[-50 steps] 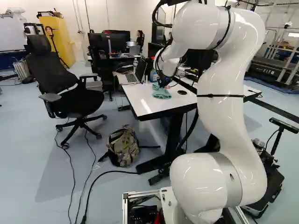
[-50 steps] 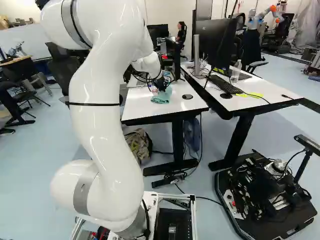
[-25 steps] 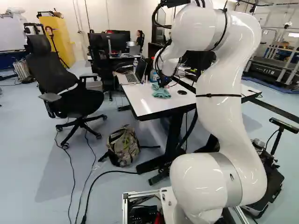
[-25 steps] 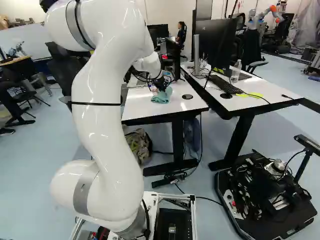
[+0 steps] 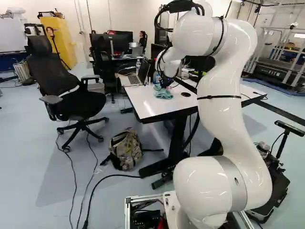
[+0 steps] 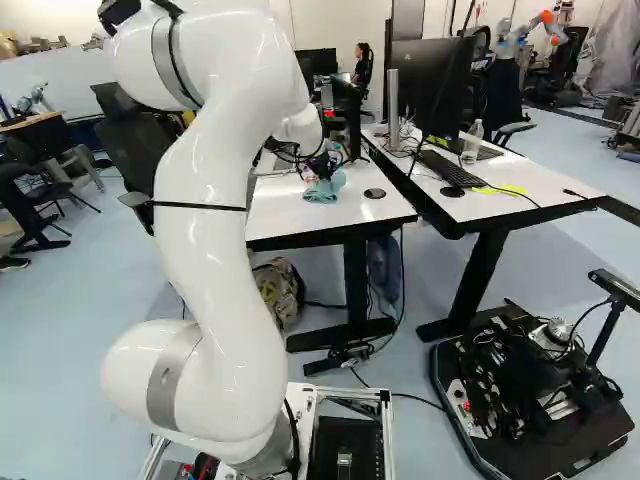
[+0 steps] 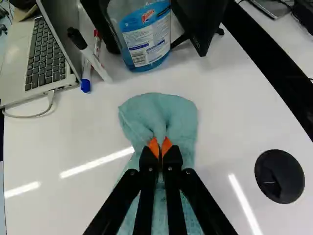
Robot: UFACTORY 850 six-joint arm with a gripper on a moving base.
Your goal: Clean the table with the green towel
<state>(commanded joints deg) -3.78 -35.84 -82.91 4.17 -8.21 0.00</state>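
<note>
Beyond the backpack (image 5: 126, 150) on the floor at near left stands the white table (image 7: 63, 142), where the gripper (image 5: 165, 86) has its jaws clamped on a bunched fold of the green towel (image 7: 171, 112), left of a round black grommet (image 7: 288, 169), with a blue-labelled bottle (image 7: 146, 41) farther off and a laptop (image 7: 46, 61) far left.

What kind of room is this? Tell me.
Probably a robotics lab or workshop: another robot arm stands in the background, a wheeled base with exposed wiring sits on the floor, and desks hold monitors.
</note>
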